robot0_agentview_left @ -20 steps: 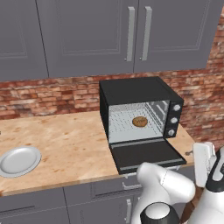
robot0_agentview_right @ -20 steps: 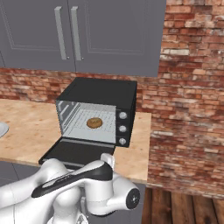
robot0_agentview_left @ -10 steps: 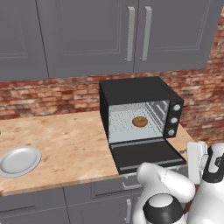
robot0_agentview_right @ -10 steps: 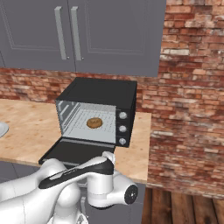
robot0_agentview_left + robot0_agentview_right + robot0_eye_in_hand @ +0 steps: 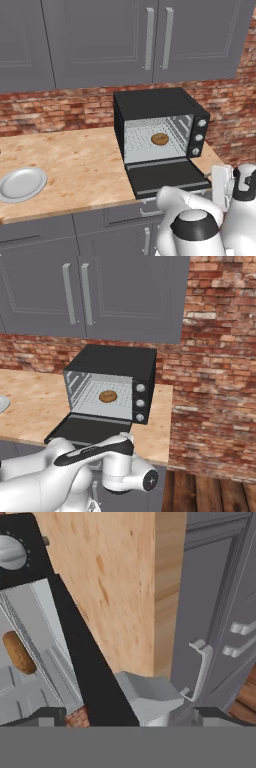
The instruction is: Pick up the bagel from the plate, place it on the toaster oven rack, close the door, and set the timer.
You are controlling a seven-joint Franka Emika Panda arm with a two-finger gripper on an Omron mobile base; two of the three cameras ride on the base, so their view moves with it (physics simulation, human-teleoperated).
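bagel (image 5: 159,139): lies on the toaster oven rack (image 5: 150,146), inside the cavity
plate (image 5: 21,183): bare, far left on the counter (image 5: 75,170)
door (image 5: 167,176): down flat, open
hand (image 5: 128,714): spread wide, holding nothing, low by the door's handle end
step: closing; get under the front edge and lift evenly

I stood in a kitchen: grey wall cabinets (image 5: 105,42) hung over a red brick backsplash (image 5: 55,107), a wooden counter (image 5: 75,160) carried a black toaster oven (image 5: 157,125) (door down).
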